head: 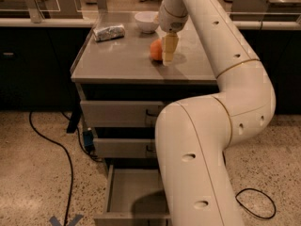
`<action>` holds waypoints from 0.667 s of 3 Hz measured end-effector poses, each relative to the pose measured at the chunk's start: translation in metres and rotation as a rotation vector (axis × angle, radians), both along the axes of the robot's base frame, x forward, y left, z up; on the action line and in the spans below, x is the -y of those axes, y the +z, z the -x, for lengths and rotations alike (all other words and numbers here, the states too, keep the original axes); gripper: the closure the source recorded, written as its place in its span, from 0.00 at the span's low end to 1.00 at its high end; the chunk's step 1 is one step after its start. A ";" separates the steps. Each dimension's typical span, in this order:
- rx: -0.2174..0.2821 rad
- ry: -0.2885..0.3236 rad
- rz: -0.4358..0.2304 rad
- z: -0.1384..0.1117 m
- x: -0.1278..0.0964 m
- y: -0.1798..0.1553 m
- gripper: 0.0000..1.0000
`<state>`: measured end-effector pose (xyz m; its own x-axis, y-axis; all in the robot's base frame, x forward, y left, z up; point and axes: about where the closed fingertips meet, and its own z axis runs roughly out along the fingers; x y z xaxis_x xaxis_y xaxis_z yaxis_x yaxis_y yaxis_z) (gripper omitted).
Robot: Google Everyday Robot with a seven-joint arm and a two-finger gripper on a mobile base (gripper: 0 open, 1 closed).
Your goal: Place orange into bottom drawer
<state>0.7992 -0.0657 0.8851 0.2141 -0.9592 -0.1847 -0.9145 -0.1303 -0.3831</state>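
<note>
The orange (155, 50) sits on the grey cabinet top (117, 62), right of its middle. My gripper (168, 54) hangs down from above and is open above the orange, one finger in front of its right side, covering part of it, low over the top. The bottom drawer (112, 192) is pulled out near the floor, showing a flat grey floor with nothing in it. My large white arm covers the drawer's right part.
A white bowl (146, 21) stands at the back of the cabinet top, just behind the orange. A foil-wrapped packet (109, 32) lies at the back left. The two upper drawers (117, 113) are closed. Black cables (66, 159) run over the speckled floor on both sides.
</note>
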 end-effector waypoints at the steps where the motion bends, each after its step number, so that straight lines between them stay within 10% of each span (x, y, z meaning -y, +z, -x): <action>1: -0.026 0.011 0.016 0.000 -0.006 -0.011 0.00; 2: -0.074 0.003 0.017 -0.002 -0.009 -0.036 0.00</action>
